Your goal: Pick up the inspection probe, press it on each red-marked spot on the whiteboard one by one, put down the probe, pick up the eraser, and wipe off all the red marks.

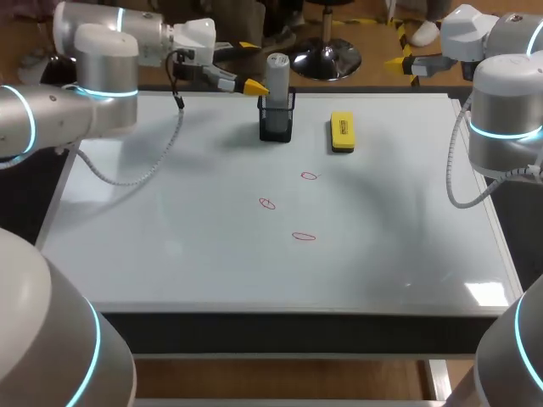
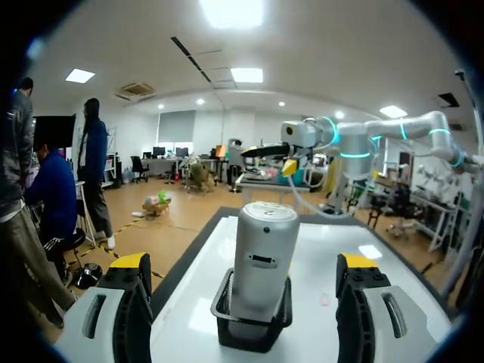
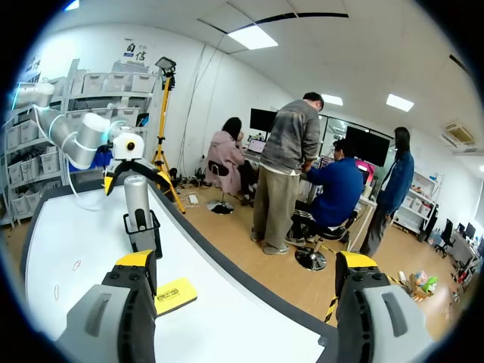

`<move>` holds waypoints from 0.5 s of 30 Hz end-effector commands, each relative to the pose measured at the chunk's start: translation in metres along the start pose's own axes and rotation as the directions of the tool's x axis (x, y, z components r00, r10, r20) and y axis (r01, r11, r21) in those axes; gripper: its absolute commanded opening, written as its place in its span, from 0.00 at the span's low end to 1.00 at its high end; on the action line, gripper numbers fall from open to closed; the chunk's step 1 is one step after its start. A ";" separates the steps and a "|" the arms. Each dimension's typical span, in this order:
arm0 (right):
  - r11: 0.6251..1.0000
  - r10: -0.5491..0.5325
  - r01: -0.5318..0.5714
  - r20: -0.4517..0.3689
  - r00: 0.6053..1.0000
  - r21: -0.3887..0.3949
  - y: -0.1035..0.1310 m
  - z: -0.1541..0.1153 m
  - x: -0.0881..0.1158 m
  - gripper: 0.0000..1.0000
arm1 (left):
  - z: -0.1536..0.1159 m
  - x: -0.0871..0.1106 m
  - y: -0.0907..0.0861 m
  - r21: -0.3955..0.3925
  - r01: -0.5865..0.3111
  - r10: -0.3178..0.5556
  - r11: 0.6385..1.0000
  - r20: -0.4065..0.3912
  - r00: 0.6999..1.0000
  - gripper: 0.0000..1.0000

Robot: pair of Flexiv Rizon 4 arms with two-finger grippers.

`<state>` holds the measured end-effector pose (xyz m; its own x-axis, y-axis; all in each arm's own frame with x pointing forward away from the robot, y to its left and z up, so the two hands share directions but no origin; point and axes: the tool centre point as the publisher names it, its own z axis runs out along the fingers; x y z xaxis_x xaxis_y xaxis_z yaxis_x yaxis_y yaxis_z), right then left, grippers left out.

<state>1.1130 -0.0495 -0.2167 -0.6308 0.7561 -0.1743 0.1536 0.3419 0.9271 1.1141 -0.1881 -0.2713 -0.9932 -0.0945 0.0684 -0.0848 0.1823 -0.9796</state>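
At the left side, the left gripper (image 2: 246,266) is at the far edge of the whiteboard (image 1: 170,246). It is wide open, and its fingers (image 2: 128,302) stand on both sides of the inspection probe (image 2: 263,253) without touching it, so it holds nothing. The probe, a grey cylinder, stands upright in a small black holder (image 2: 252,333). I judge this to be the first step, the picking up of the probe, and the grasp is not yet made.

The next move calls for closing the fingers on the grey body above the rim of the holder. Then the probe should be lifted straight up, so that it does not catch on the holder or pull it along.

Nearer to the robot, in the middle of the board, there are three red marks (image 1: 309,176) (image 1: 267,203) (image 1: 304,236), all unpressed and unwiped. The way from the holder to them looks free.

To the right of the holder, near it, lies the yellow eraser (image 1: 342,132); a sideways swing could push it. The cable (image 1: 144,170) of the left arm hangs over the board.

At the right, the right gripper (image 3: 246,265) is open and empty, well apart from the marks.
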 end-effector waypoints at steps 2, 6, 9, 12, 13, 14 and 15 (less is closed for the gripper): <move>1.000 0.000 0.000 -0.001 1.000 0.000 0.000 0.000 0.000 1.00 | 0.022 -0.012 0.006 0.006 0.003 -0.003 1.000 -0.025 1.000 1.00; 1.000 0.000 0.000 -0.001 1.000 0.000 0.000 0.000 0.000 1.00 | 0.031 -0.012 0.005 0.022 0.007 -0.007 1.000 -0.021 1.000 1.00; 1.000 0.000 0.000 -0.001 1.000 0.000 0.000 0.000 0.000 1.00 | 0.038 -0.011 0.007 0.023 0.008 -0.007 1.000 -0.021 1.000 1.00; 1.000 0.000 0.000 -0.001 1.000 0.000 0.000 0.000 0.000 1.00 | 0.041 -0.008 0.007 0.030 0.014 -0.013 0.999 -0.025 1.000 1.00; 1.000 0.000 0.000 -0.001 1.000 0.000 0.000 0.000 0.000 1.00 | 0.043 -0.007 0.006 0.035 0.014 -0.013 0.999 -0.028 1.000 1.00; 1.000 0.000 0.000 -0.001 1.000 0.000 0.000 0.000 0.000 1.00 | 0.044 -0.006 0.006 0.035 0.014 -0.013 0.999 -0.028 1.000 1.00; 1.000 0.000 0.000 -0.001 1.000 0.000 0.000 0.000 0.000 1.00 | 0.045 -0.005 0.005 0.036 0.013 -0.012 0.999 -0.031 0.999 1.00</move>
<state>1.1130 -0.0495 -0.2167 -0.6308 0.7561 -0.1743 0.1536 0.3419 0.9271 1.1212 -0.2279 -0.2831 -0.9939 -0.0690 0.0862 -0.0958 0.1498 -0.9841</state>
